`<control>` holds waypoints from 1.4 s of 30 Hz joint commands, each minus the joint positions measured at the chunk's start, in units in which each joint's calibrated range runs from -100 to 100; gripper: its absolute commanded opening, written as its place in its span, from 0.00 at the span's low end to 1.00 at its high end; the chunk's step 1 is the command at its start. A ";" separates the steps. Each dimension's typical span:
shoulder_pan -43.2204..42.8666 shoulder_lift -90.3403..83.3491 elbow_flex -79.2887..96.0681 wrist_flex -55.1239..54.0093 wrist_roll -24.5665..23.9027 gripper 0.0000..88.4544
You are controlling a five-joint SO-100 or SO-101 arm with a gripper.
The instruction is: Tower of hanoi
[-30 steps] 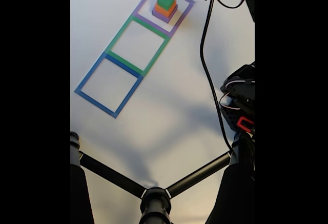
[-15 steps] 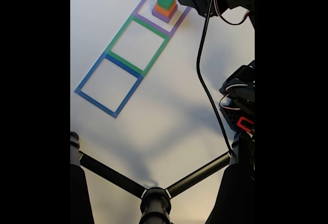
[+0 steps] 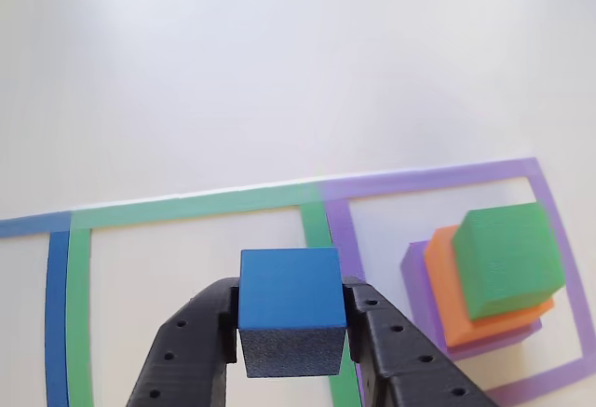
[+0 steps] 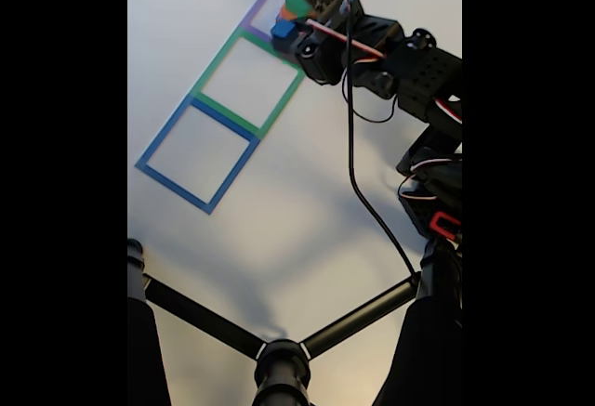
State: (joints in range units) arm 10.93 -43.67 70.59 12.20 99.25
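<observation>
My gripper (image 3: pixel 291 332) is shut on the small blue cube (image 3: pixel 290 303), held between its two black fingers (image 3: pixel 191 351) above the line where the green and purple tape squares meet. To the right, a stack stands inside the purple tape square: the green cube (image 3: pixel 510 258) on the orange block (image 3: pixel 447 286) on the purple slab (image 3: pixel 421 295). In the fixed view the gripper (image 4: pixel 290 34) holds the blue cube (image 4: pixel 282 29) at the top, and the arm covers most of the stack, with a bit of green cube (image 4: pixel 296 1) showing.
Three tape squares lie in a row on the white table: blue (image 4: pixel 197 153), green (image 4: pixel 249 75) and purple (image 3: pixel 438 188). A black cable (image 4: pixel 358 183) hangs from the arm. A dark tripod hub and legs (image 4: pixel 279 355) cross the bottom of the fixed view.
The arm has swung in from the top right and moved left and down, carrying the blue cube over the edge of the purple and green squares and covering the stack.
</observation>
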 commanded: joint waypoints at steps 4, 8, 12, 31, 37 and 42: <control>-2.81 11.22 4.51 -24.79 0.75 0.05; -2.89 16.27 8.69 -37.82 0.75 0.05; -2.97 20.68 13.14 -51.01 0.75 0.05; -5.33 33.18 9.69 -52.71 0.75 0.05; -7.62 42.47 2.51 -52.87 0.75 0.05; -8.38 51.21 -2.40 -58.54 0.75 0.05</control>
State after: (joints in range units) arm 3.54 4.67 71.88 -41.87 100.00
